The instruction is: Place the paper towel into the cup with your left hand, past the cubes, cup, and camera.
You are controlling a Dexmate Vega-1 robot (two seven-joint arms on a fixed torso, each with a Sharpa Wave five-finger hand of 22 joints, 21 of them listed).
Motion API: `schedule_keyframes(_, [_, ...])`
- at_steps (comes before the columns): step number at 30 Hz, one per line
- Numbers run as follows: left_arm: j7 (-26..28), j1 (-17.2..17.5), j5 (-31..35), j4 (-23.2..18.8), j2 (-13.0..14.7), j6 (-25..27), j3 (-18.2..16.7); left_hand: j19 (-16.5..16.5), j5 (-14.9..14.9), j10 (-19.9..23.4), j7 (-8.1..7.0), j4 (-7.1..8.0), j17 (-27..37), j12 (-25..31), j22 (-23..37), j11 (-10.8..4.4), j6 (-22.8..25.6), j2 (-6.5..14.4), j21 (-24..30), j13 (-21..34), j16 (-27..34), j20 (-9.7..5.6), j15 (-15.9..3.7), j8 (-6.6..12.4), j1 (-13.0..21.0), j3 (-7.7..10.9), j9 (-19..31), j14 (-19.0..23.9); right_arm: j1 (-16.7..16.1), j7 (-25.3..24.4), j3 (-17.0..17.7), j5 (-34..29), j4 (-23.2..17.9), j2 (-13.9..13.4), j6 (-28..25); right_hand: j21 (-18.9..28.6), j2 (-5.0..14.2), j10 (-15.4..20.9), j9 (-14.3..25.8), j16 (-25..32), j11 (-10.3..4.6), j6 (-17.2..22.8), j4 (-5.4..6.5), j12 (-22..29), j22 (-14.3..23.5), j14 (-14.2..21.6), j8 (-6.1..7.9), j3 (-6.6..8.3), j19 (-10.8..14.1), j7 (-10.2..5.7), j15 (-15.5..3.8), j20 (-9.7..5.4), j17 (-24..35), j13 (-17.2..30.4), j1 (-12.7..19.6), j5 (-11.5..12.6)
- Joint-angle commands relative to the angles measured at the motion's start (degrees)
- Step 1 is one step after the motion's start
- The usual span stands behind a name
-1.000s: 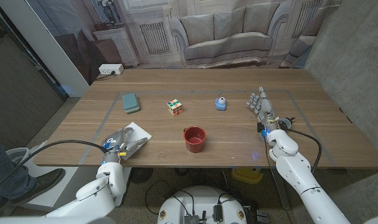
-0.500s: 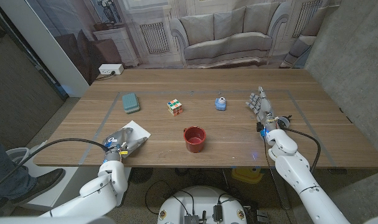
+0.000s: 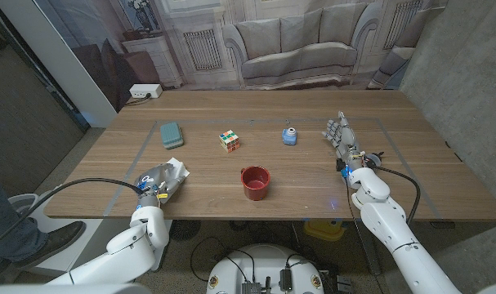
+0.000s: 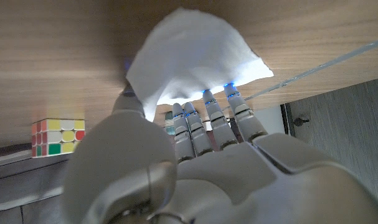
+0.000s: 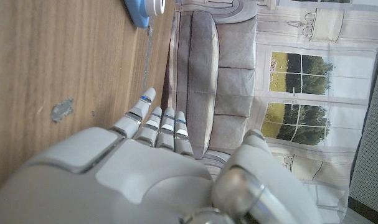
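Observation:
A white paper towel (image 3: 173, 170) is bunched up at the table's near left, and my left hand (image 3: 155, 186) grips it. In the left wrist view the paper towel (image 4: 192, 59) stands gathered between thumb and fingers (image 4: 207, 121) of my left hand (image 4: 195, 174), just above the wood. The red cup (image 3: 255, 182) stands upright at the near middle, well to the right of that hand. A colourful cube (image 3: 229, 140) (image 4: 58, 137) lies behind the cup. The small blue camera (image 3: 289, 135) (image 5: 145, 9) sits further right. My right hand (image 3: 341, 139) (image 5: 145, 168) holds nothing, fingers straight and together.
A teal block (image 3: 172, 133) lies at the far left, behind the paper towel. Pale tape lines (image 3: 137, 159) mark a rectangle on the wooden table (image 3: 313, 175). A black cable (image 3: 76, 192) runs off the near left edge. A backdrop with a printed sofa hangs behind the table.
The paper towel lay spread flat beside my left hand; now the fingers have gathered it into a bunch and the hand has shifted slightly forward. My right hand has not moved.

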Motion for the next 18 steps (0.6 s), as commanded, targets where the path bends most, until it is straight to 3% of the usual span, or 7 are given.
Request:
schedule_keyframes(1, [0.1,-0.9,-0.8,0.9,-0.4,-0.5,0.9,6.3,-1.0,1.2,0.13,-1.86,0.2,0.3,0.1,0.13,1.3,0.9,0.4,0.1,0.4,-0.38,-4.49,0.49,3.3,2.71,0.2,1.5,-0.1,0.2,-0.1,-0.3,-0.9,-0.3,0.1,-0.1,0.30,0.3,0.3,-0.1,0.06,0.3,0.00,-0.1,0.3,0.4,-0.06,-0.04,0.6,0.15,0.25,-2.10,0.2,0.1,0.1,-0.1])
schedule_keyframes(8, [0.8,-0.9,-1.0,1.2,-0.7,-1.1,0.8,9.9,-3.4,4.1,0.66,-2.64,0.2,0.8,0.1,0.56,4.1,2.5,0.6,0.2,0.9,-2.28,-5.03,1.21,8.6,4.90,0.3,5.1,-0.2,0.3,-0.1,-0.3,-1.1,-0.4,0.2,-0.2,0.32,0.3,0.3,-0.1,0.11,0.3,-0.01,-0.1,0.3,0.5,-0.06,-0.07,0.7,0.13,0.30,-2.08,0.3,0.1,0.1,-0.1])
schedule_keyframes(13, [1.7,-0.6,-1.0,1.6,-1.1,-2.1,0.4,13.1,-5.6,8.0,1.02,-2.59,0.1,1.5,0.0,0.50,7.4,3.2,0.8,0.4,1.4,-5.10,-6.02,2.04,12.5,6.63,0.5,9.7,-0.3,0.6,-0.1,-0.3,-1.2,-0.4,0.4,-0.3,0.32,0.3,0.3,-0.1,0.12,0.3,-0.02,-0.1,0.3,0.4,-0.07,-0.10,0.7,0.20,0.30,-2.06,0.2,0.1,0.1,-0.1])
schedule_keyframes(18, [3.1,0.0,-0.8,1.7,-1.5,-2.7,-0.2,15.2,-7.1,10.7,1.16,-2.24,0.1,1.8,0.0,0.31,10.8,3.4,0.9,0.4,1.8,-6.39,-7.09,2.95,14.2,7.50,0.5,13.1,-0.3,0.8,-0.2,-0.3,-1.4,-0.5,0.7,-0.4,0.33,0.4,0.3,-0.1,0.10,0.3,-0.04,-0.1,0.3,0.5,-0.07,-0.12,0.7,0.18,0.34,-2.06,0.2,0.1,0.1,-0.1])
